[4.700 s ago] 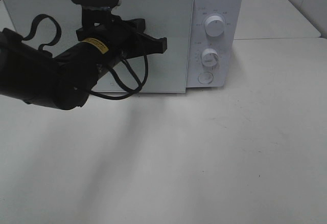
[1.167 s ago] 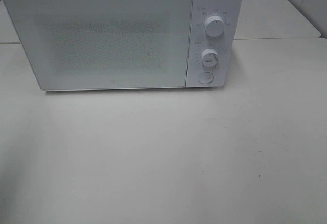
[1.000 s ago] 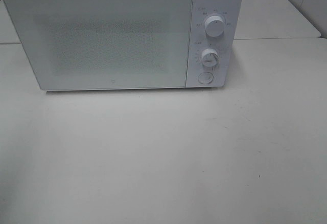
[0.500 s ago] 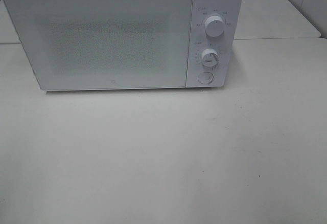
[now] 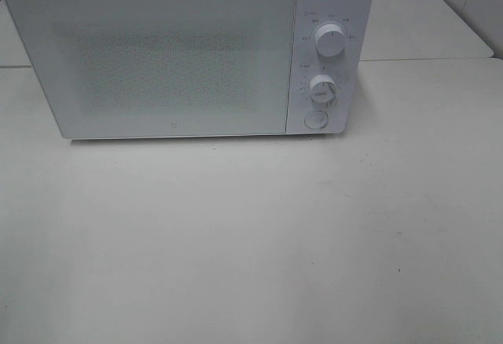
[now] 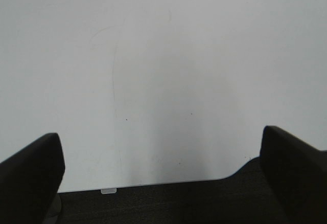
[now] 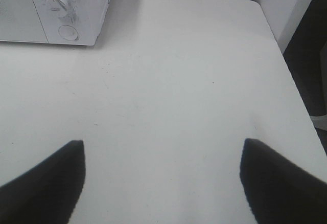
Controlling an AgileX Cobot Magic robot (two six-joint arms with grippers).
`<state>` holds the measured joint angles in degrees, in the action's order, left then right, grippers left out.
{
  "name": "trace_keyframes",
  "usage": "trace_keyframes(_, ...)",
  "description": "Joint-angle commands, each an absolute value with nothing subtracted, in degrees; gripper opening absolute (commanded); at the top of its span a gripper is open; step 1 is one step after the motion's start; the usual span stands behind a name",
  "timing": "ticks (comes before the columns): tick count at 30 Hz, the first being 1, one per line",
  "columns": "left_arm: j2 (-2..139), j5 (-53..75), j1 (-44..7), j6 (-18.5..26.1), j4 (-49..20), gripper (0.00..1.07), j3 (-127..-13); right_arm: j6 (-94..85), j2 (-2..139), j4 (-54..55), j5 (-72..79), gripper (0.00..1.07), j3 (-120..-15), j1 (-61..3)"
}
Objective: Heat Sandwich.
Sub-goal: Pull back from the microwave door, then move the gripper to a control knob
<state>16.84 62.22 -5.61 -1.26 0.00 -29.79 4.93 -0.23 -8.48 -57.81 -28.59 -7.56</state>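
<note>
A white microwave (image 5: pixel 189 53) stands at the back of the table with its door shut; two knobs (image 5: pixel 330 40) and a round button sit on its right panel. The sandwich is out of view. Neither arm shows in the exterior high view. In the left wrist view my left gripper (image 6: pixel 161 175) is open over bare white tabletop near a table edge, nothing between its dark fingers (image 6: pixel 30 173). My right gripper (image 7: pixel 161 183) is open too, above the table to the right of the microwave (image 7: pixel 61 9), holding nothing.
The white table (image 5: pixel 251 234) spreads out in front of the microwave. Its right edge (image 7: pixel 294 86) drops off to a dark floor. A seam between table tops runs behind the microwave's right side. A dark floor strip lies past the table edge (image 6: pixel 153 185) in the left wrist view.
None over the last second. Several seconds back, the left arm reached across the microwave door; it has since withdrawn out of the exterior high view.
</note>
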Motion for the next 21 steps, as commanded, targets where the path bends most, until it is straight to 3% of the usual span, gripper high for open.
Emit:
trace_keyframes(1, 16.5, 61.5, -5.6, -1.1, -0.9, 0.97, -29.6, 4.5, -1.8, -8.4, -56.9, 0.76, -28.5, -7.3)
trace_keyframes(10, 16.0, 61.5, -4.5, -1.2, -1.5, 0.97, -29.6, 4.5, -1.8, -8.4, -56.9, 0.76, -28.5, -7.3)
trace_keyframes(21, -1.0, 61.5, 3.3, -1.3, -1.6, 0.97, -29.6, 4.5, -1.8, -8.4, -56.9, 0.76, -28.5, -7.3)
